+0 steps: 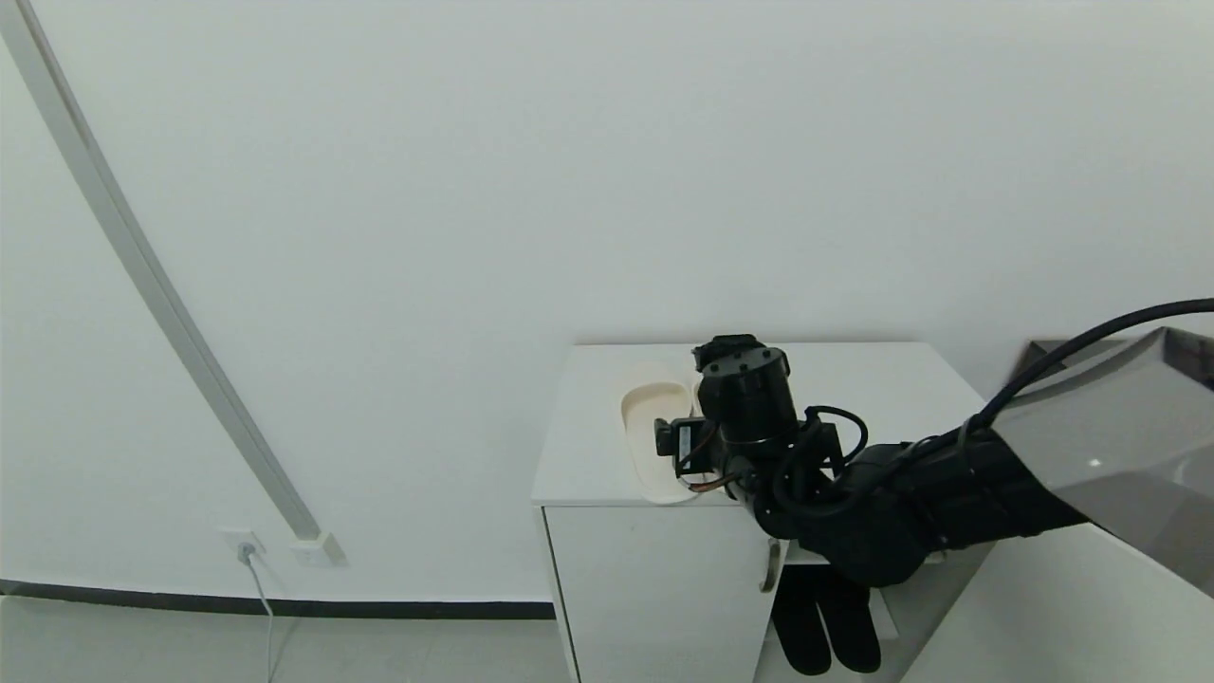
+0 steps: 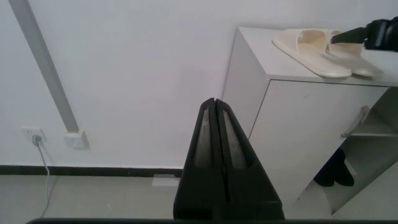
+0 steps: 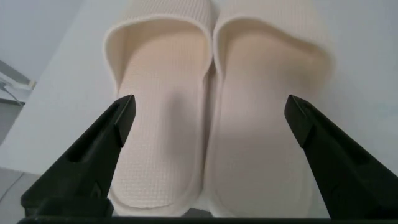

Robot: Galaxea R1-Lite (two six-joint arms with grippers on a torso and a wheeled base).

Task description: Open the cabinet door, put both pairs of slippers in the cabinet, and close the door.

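Cream slippers [image 1: 652,438] sit side by side on top of the white cabinet [image 1: 654,579], lower middle of the head view. The right gripper [image 3: 209,106] is just above them, fingers spread wide either side of the pair. Black slippers [image 1: 825,631] are inside the cabinet's open compartment, at the bottom edge. The left gripper [image 2: 216,106] has its fingers pressed together, off to the cabinet's side.
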